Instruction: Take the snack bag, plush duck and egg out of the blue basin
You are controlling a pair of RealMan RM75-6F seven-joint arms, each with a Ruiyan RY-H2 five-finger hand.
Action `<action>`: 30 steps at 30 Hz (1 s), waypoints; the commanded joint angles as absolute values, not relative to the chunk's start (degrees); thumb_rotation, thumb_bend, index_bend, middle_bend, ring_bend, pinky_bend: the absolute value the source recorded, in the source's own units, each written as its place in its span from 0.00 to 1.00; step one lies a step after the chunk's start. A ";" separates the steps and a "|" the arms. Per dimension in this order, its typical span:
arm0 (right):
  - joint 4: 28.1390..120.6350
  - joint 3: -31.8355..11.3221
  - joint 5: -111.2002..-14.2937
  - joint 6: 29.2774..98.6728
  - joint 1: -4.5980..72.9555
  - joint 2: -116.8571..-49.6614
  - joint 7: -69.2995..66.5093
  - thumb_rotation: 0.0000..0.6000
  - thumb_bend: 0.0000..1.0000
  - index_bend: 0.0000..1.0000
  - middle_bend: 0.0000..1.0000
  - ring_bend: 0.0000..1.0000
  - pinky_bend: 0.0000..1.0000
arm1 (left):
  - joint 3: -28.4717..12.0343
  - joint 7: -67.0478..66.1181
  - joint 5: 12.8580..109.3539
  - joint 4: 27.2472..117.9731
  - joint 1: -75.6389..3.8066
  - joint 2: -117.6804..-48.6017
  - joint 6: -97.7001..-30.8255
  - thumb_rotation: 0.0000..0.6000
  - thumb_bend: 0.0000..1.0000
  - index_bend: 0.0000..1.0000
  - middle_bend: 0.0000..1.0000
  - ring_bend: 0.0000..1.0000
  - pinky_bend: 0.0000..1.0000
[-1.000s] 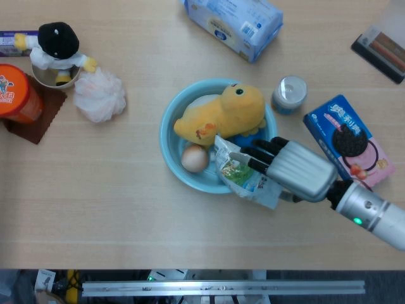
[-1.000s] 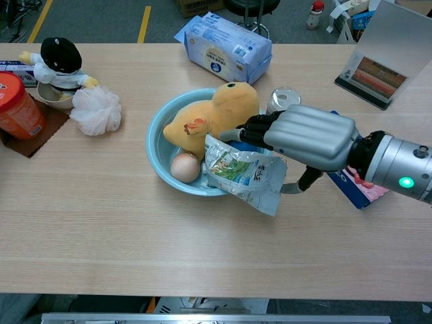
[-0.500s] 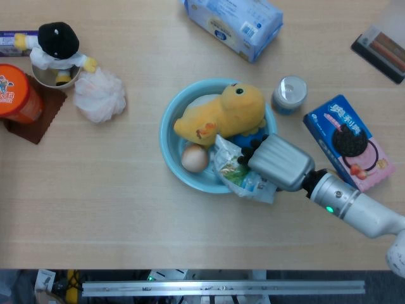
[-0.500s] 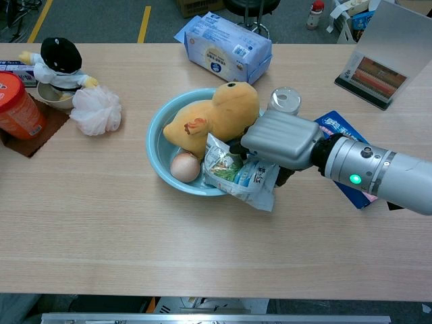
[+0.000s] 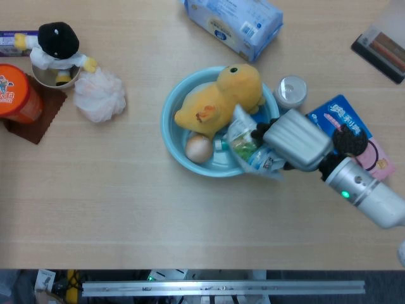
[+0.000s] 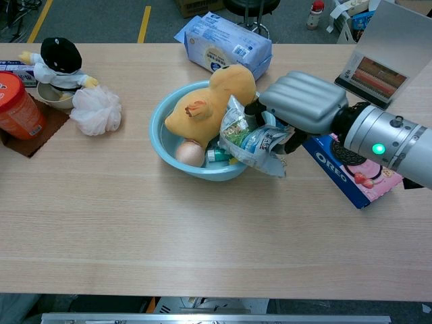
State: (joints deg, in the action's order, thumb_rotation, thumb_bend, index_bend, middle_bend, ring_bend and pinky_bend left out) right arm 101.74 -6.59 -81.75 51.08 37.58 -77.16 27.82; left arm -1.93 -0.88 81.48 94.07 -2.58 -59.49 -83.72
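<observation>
My right hand (image 5: pixel 296 140) (image 6: pixel 304 101) grips the crumpled snack bag (image 5: pixel 253 149) (image 6: pixel 253 138) and holds it over the right rim of the blue basin (image 5: pixel 171 123) (image 6: pixel 162 138). The yellow plush duck (image 5: pixel 221 98) (image 6: pixel 209 101) lies across the basin's far side, leaning on the rim. Below the duck, the brown egg (image 5: pixel 198 148) (image 6: pixel 190 153) rests on the basin floor beside a small teal item (image 5: pixel 219 144). My left hand shows in neither view.
A metal can (image 5: pixel 291 88) and an Oreo box (image 5: pixel 354 133) (image 6: pixel 344 169) sit right of the basin, under my arm. A blue tissue pack (image 5: pixel 234 22) lies behind. At far left are a white mesh pouf (image 5: pixel 98 95), a penguin toy (image 5: pixel 57 47) and an orange canister (image 5: pixel 16 92).
My right hand has closed around the snack bag and moved it toward the far side. The basin, duck and egg have shifted slightly toward the far side.
</observation>
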 commanded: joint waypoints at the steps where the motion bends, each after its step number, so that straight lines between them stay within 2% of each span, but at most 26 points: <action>1: 103.43 -7.12 -82.90 54.20 36.28 -74.05 25.95 1.00 0.27 0.73 0.64 0.65 0.84 | -1.91 -1.22 81.33 94.28 -2.68 -59.46 -83.41 1.00 0.30 0.00 0.06 0.01 0.07; 10: 103.94 -6.62 -83.88 59.99 33.41 -69.13 24.94 1.00 0.26 0.73 0.64 0.65 0.84 | -1.80 -1.70 81.39 94.98 -2.90 -59.14 -82.91 1.00 0.30 0.00 0.06 0.02 0.07; 17: 101.41 -8.45 -78.84 63.16 31.49 -65.58 26.19 1.00 0.26 0.73 0.64 0.65 0.84 | -1.73 -1.88 81.53 94.93 -3.17 -59.30 -82.47 1.00 0.30 0.00 0.06 0.02 0.07; 24: 97.38 -9.34 -70.36 60.21 32.29 -64.55 29.97 1.00 0.26 0.72 0.60 0.62 0.83 | -1.59 -2.19 81.93 95.03 -3.41 -59.56 -82.24 1.00 0.30 0.00 0.06 0.02 0.07; 26: 96.63 -9.38 -68.25 59.38 32.73 -64.73 31.46 1.00 0.26 0.67 0.56 0.58 0.79 | -1.58 -2.22 81.93 95.01 -3.40 -59.56 -82.27 1.00 0.30 0.00 0.06 0.02 0.07; 29: 95.53 -8.99 -62.52 55.99 34.29 -64.95 35.11 1.00 0.24 0.45 0.40 0.40 0.59 | -1.52 -2.18 81.89 94.99 -3.35 -59.57 -82.25 1.00 0.30 0.00 0.06 0.02 0.07; 30: 95.36 -9.01 -61.75 55.64 34.68 -65.15 35.60 1.00 0.22 0.34 0.31 0.31 0.50 | -1.49 -2.18 81.86 94.97 -3.33 -59.57 -82.23 1.00 0.30 0.00 0.06 0.02 0.07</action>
